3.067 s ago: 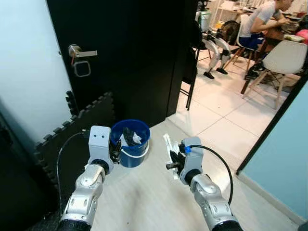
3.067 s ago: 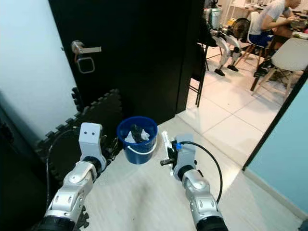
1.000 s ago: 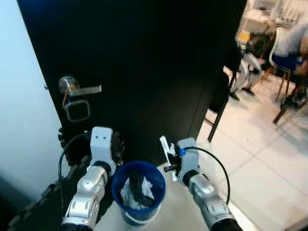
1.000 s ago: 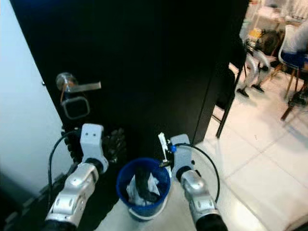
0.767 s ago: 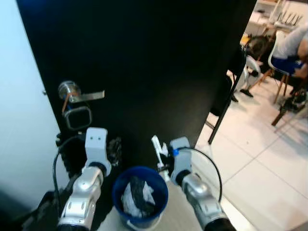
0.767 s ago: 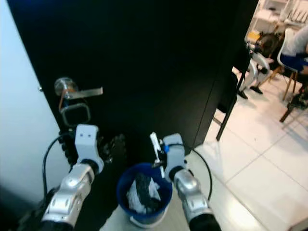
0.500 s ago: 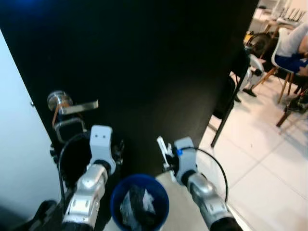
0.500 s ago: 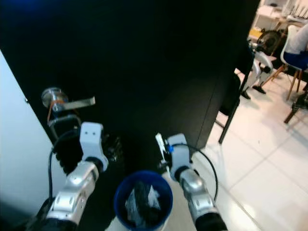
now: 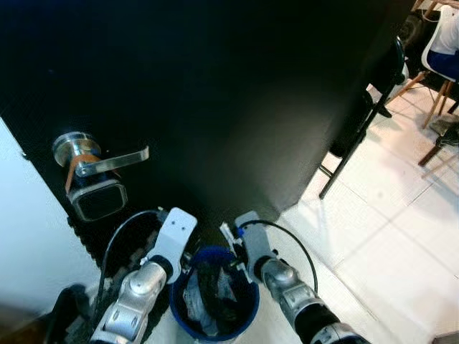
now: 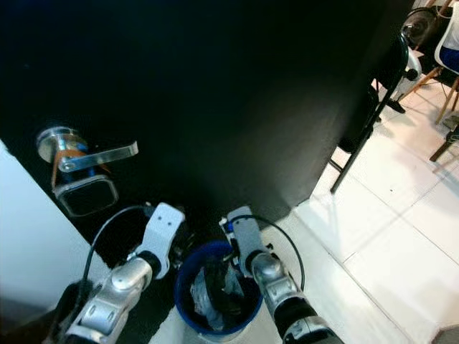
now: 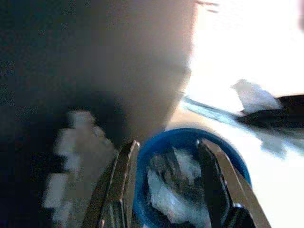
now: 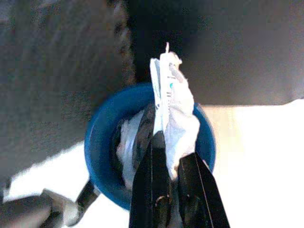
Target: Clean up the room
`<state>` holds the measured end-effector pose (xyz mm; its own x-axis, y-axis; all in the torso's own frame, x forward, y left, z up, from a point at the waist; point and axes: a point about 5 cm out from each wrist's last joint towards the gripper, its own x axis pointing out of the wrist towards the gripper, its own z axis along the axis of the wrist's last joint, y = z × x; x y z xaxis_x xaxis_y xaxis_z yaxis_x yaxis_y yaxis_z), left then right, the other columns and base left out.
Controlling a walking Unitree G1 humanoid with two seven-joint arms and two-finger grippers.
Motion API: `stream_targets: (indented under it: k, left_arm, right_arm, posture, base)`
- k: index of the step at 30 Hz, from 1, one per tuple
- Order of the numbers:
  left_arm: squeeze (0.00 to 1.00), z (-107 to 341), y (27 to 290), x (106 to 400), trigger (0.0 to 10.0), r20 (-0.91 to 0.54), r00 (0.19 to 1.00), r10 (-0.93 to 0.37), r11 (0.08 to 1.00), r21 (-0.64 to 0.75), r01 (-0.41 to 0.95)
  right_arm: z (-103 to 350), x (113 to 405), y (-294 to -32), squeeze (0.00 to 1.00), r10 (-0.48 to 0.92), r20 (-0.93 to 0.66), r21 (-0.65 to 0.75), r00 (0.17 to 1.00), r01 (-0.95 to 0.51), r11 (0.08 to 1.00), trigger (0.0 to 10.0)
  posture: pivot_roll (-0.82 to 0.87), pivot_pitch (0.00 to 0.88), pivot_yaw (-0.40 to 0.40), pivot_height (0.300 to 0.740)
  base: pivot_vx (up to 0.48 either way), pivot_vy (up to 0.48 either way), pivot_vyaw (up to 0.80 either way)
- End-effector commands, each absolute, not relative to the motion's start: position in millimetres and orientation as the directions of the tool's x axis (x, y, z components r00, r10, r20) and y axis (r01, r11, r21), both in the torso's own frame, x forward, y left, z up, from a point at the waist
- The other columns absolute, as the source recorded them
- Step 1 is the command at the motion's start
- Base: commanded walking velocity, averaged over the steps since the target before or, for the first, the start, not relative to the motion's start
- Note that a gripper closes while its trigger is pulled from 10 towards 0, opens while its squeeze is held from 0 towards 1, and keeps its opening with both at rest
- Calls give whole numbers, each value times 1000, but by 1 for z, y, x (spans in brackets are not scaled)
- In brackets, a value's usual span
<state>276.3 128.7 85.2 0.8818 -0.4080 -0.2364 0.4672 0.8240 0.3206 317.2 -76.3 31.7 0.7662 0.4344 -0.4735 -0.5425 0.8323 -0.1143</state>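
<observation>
A blue bucket (image 9: 244,319) stands on the floor at the foot of a black door, holding black and white rubbish (image 9: 211,297). My right gripper (image 12: 167,186) is shut on a crumpled white wrapper (image 12: 172,111) and hangs over the bucket's right rim (image 9: 231,244). My left gripper (image 11: 166,185) is open, its fingers (image 11: 118,190) spread beside the bucket's left rim (image 11: 145,152), with nothing between them. The left wrist (image 9: 172,233) sits just left of the bucket.
The black door (image 9: 215,107) with a silver lever handle (image 9: 100,161) rises right behind the bucket. Black foam mat pieces (image 9: 79,236) lean at the left. White tiled floor (image 9: 387,236) opens to the right, with a black chair frame (image 9: 358,136).
The view has moved closer to the door and bucket. My right gripper with the wrapper now hangs over the bucket's rim, and the left gripper has dropped beside it.
</observation>
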Motion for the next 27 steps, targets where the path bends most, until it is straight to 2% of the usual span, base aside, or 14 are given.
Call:
stream_targets:
  k: [1,4,6,8,10,15,17,20,27]
  left_arm:
    - [0,79,129,264,10000,-313,831,-460,754,357,552]
    - [0,77,146,248,10000,-399,782,-478,638,454,622]
    - [0,78,153,245,10000,-409,788,-461,626,479,615]
    - [0,78,153,245,10000,-409,788,-461,626,479,615]
    - [0,82,166,240,10000,-407,811,-421,640,500,583]
    - [0,87,172,236,10000,-399,822,-407,644,512,568]
    - [0,91,174,233,10000,-402,820,-408,626,531,571]
    - [0,93,175,231,10000,-414,813,-409,611,537,581]
    - [0,95,176,229,10000,-421,812,-404,610,537,582]
  right_arm:
    - [22,310,-73,0,457,-521,-125,720,-594,795,10000]
    - [17,305,-61,0,490,-559,-124,669,-652,748,10000]
    - [18,306,-57,0,495,-551,-111,672,-647,754,10000]
    - [18,306,-57,0,495,-551,-111,672,-647,754,10000]
    - [24,309,-48,0,498,-512,-81,700,-617,783,10000]
    - [35,316,-41,0,487,-452,-88,747,-581,809,10000]
    - [47,325,-37,0,469,-399,-164,788,-565,809,10000]
    - [55,331,-37,0,461,-378,-224,803,-562,796,10000]
    - [60,336,-38,0,451,-363,-225,816,-546,807,10000]
  posture:
    - [43,336,-116,740]
    - [81,370,-124,740]
    - [96,383,-131,740]
    - [96,383,-131,740]
    - [120,392,-140,740]
    - [141,393,-141,740]
    - [146,392,-140,740]
    - [148,388,-140,740]
    - [153,387,-141,740]
  base:
    - [0,0,0]
    - [0,0,0]
    - [0,0,0]
    - [0,0,0]
    - [0,0,0]
    - [0,0,0]
    - [0,0,0]
    - [0,0,0]
    - [0,0,0]
